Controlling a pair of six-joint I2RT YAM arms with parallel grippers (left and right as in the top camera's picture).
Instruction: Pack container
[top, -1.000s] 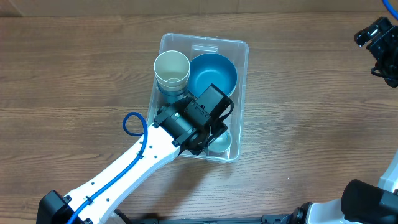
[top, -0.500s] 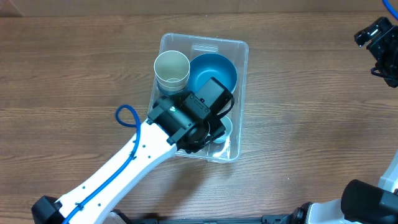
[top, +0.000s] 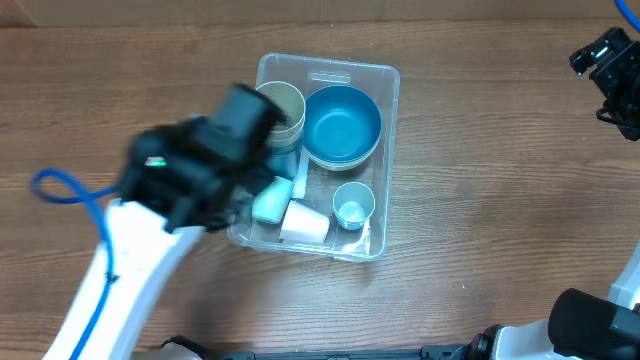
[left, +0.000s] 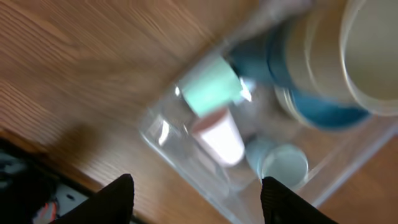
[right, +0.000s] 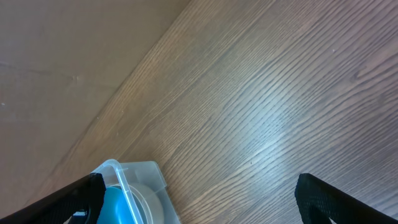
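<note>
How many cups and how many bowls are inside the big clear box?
Cups: at least 6 (stack of tan and blue cups, mint cup, white cup, light blue cup)
Bowls: at least 2 (blue bowl stacked on a white one)
Total: at least 8 things in the container. I cannot tell exactly how many cups are in the stack.

Left arm: white moulded link with a blue cable looping out beside it, ending in a black boxy wrist housing. The housing is motion-blurred and carries what may be a small green light. The left fingers show as two matte black rounded tips. Right arm: black angular assembly of bracketed plates, the right fingers black with a coarse, grainy surface. Lower right edge: a black rounded housing beside white casing.
</note>
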